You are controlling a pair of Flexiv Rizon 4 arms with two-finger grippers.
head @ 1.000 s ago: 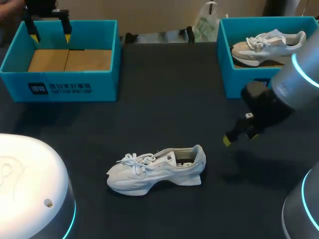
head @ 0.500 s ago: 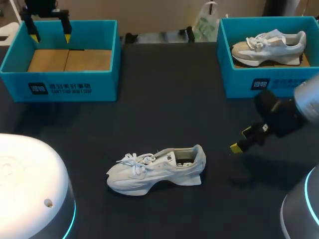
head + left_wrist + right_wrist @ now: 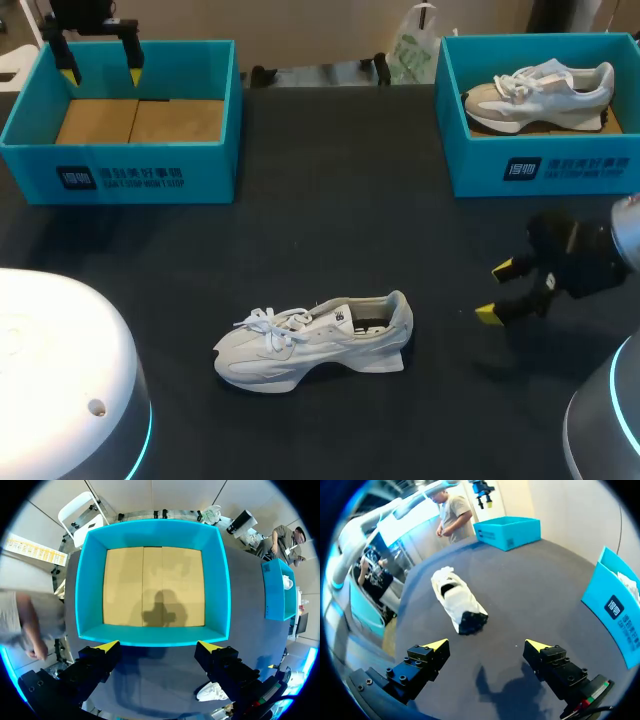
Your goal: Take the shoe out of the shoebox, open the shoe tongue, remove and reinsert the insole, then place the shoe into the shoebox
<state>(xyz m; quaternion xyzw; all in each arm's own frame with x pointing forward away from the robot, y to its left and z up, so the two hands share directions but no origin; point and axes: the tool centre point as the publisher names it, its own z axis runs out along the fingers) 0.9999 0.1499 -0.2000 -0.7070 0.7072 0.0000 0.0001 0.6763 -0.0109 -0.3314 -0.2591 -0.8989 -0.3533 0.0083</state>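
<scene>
Jaws apart, laced white shoe (image 3: 310,346) upright

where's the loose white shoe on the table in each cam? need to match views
Head view: the shoe lies on the table near the middle, toe toward the left arm's side.
Left wrist view: only a bit of the shoe shows, beside one finger of the left hand.
Right wrist view: the shoe lies ahead of the open right hand, heel nearest.
Shared landmark: the empty shoebox.
</scene>
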